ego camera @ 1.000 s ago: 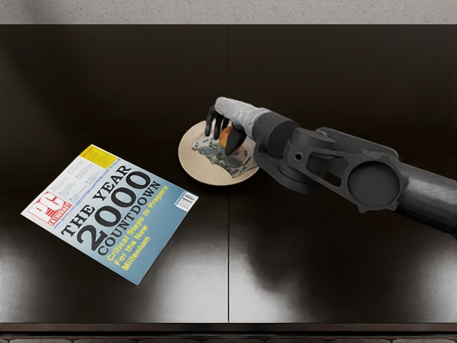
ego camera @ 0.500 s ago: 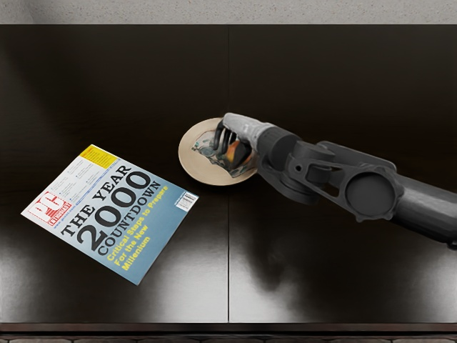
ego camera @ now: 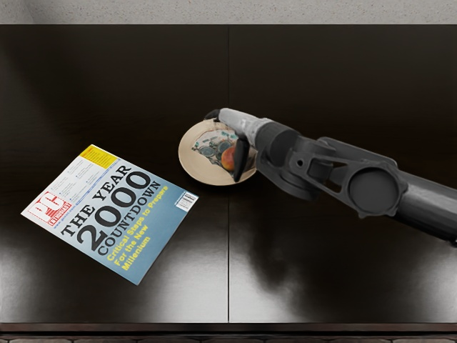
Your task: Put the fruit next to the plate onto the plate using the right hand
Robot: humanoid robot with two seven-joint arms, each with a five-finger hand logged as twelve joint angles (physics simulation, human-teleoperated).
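Note:
A small orange-red fruit (ego camera: 228,156) lies on the tan plate (ego camera: 191,151), right of the plate's patterned middle. My right hand (ego camera: 227,128) hovers just above the plate's far right side, its fingers spread and holding nothing. One finger (ego camera: 240,157) hangs down right beside the fruit. The right arm (ego camera: 335,179) comes in from the right edge and covers the plate's right rim. No left arm shows.
A magazine (ego camera: 111,211) titled "The Year 2000 Countdown" lies flat on the dark table (ego camera: 343,71), to the left and in front of the plate. A seam (ego camera: 228,264) runs down the table's middle.
The right hand, curled around the fruit over the plate before, has spread its fingers and lifted slightly. The fruit now lies by itself on the plate.

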